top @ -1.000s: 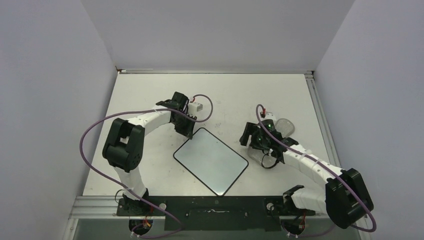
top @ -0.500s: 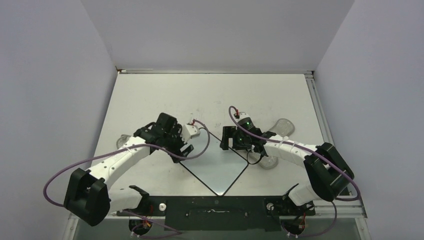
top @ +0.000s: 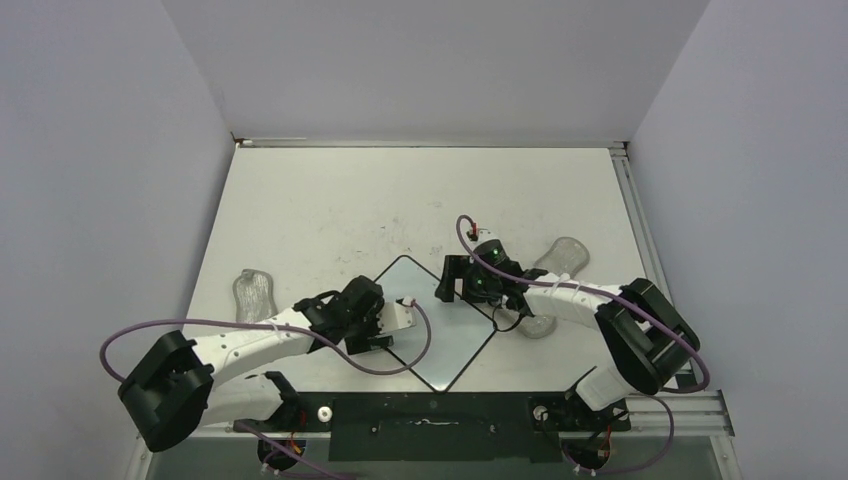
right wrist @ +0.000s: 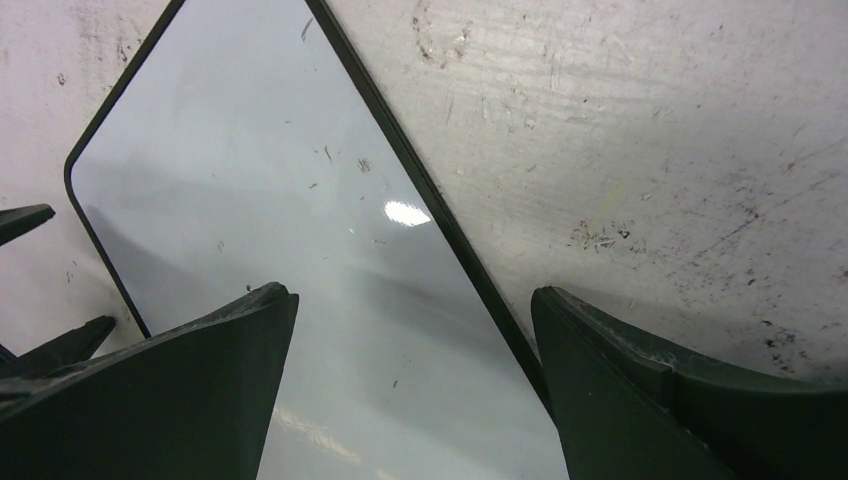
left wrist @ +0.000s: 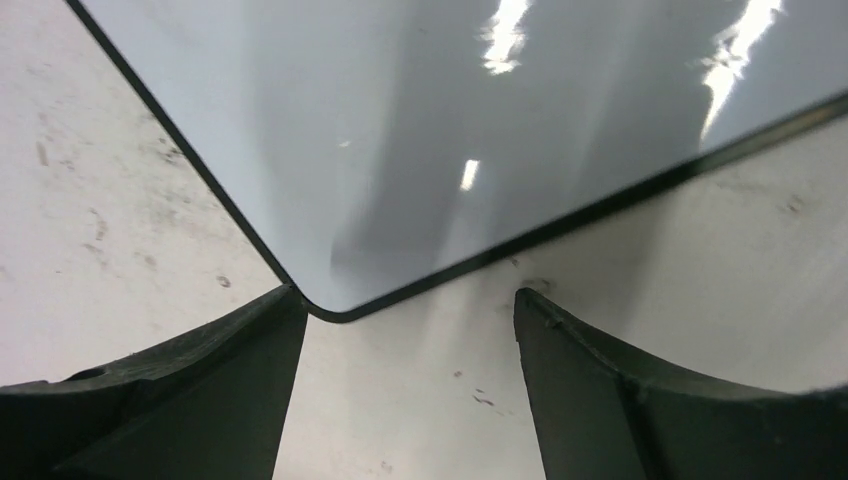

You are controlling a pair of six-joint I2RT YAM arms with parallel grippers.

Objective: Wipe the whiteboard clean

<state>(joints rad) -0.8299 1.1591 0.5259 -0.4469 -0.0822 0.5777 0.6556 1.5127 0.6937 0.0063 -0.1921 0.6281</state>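
Note:
The whiteboard lies flat mid-table, turned like a diamond, white with a thin black rim. My left gripper is low at its left corner. In the left wrist view that rounded corner sits just ahead of the open left gripper, close to the left fingertip, with bare table between the fingers. My right gripper stands open over the board's upper-right edge. In the right wrist view the right gripper straddles the rim, one finger over the whiteboard, the other over the table. A few tiny specks dot the board.
Three grey translucent peanut-shaped lumps lie on the table: one at the left, one at the right, one under the right arm. Purple cables loop from both wrists. Walls close in the table on three sides.
The left arm swung from the board's far-left edge round to its near-left corner, and its gripper opened. The right gripper moved left onto the board's upper-right edge, then stayed.

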